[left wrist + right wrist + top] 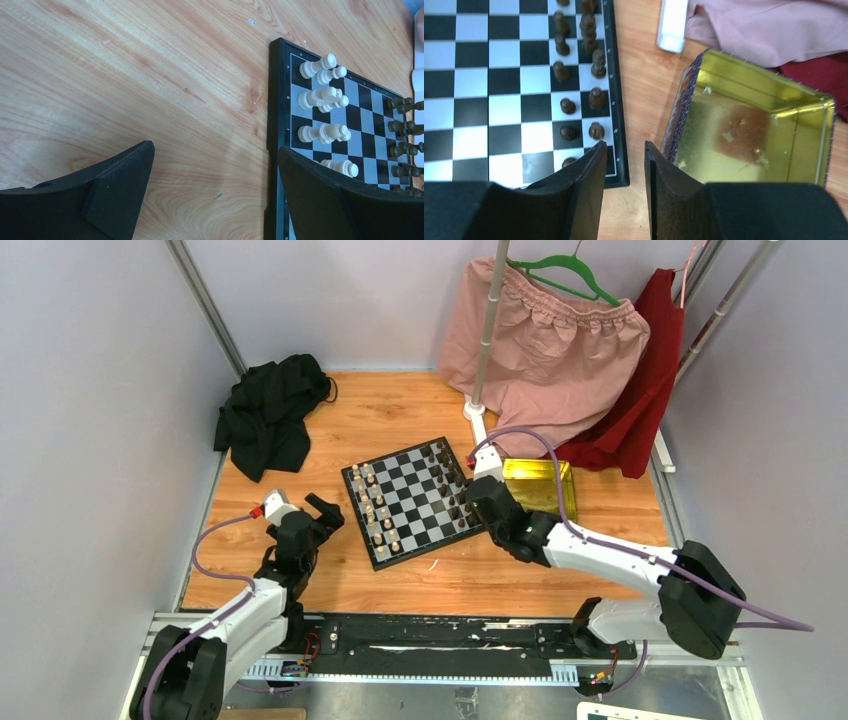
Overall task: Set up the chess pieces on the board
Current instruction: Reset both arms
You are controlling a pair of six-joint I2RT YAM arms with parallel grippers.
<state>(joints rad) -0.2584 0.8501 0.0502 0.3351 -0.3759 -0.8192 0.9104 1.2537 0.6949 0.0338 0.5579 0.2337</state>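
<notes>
The chequered chessboard (pixel 418 502) lies in the middle of the wooden counter (pixel 300 420). Cream-white chessmen (pixel 322 96) are ranked along its left edge and dark brown chessmen (pixel 594 97) along its right, so the set-up looks nearly done. The right end effector (pixel 625 147) hovers over the board's right border beside the yellow tin (pixel 744 80), fingers narrowly parted and empty, probably placed to reach a dark man. The left end effector (pixel 215 147) hangs spread wide and empty above bare wood just beside the board.

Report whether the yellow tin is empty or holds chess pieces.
Empty, as far as visible: the right wrist view shows the tin with a bare shiny floor, only small specks; its near edge is hidden.
</notes>
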